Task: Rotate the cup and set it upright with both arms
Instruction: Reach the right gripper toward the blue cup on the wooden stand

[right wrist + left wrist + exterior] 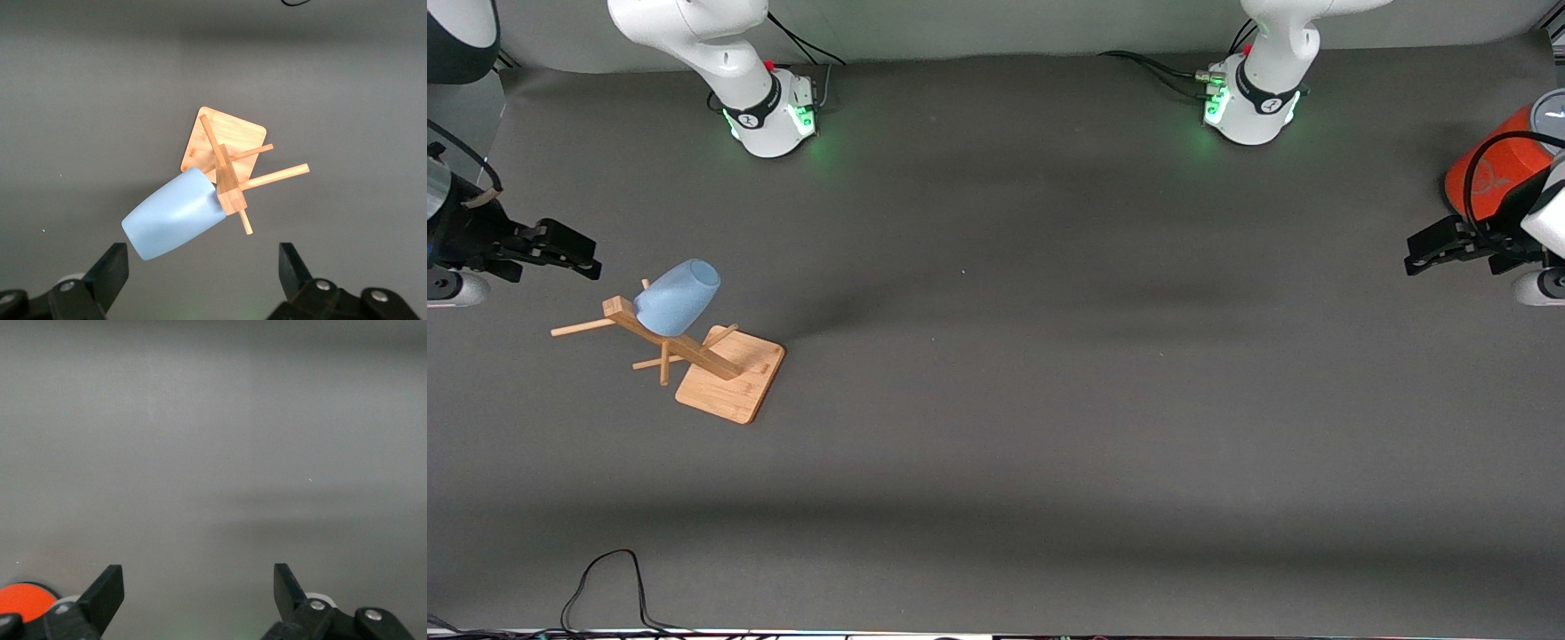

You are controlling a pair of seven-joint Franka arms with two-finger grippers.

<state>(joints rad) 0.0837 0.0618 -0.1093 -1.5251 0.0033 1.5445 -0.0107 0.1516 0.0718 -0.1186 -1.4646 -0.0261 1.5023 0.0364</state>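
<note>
The pale-blue cup (679, 297) hangs tilted, rim down, on a peg of a wooden rack (694, 351) toward the right arm's end of the table. It also shows in the right wrist view (175, 215), with the rack (227, 175) beside it. My right gripper (583, 255) is open and empty, in the air beside the cup and apart from it; in the right wrist view (203, 273) the cup's base lies just clear of its fingers. My left gripper (1412, 253) is open and empty over bare table at the left arm's end; the left wrist view (198, 593) shows nothing between its fingers.
An orange can (1498, 169) stands at the left arm's end, close beside the left gripper, and shows at the left wrist view's edge (23, 599). The rack's square wooden base (725, 391) rests on the grey mat. A black cable (605, 587) lies near the front camera's edge.
</note>
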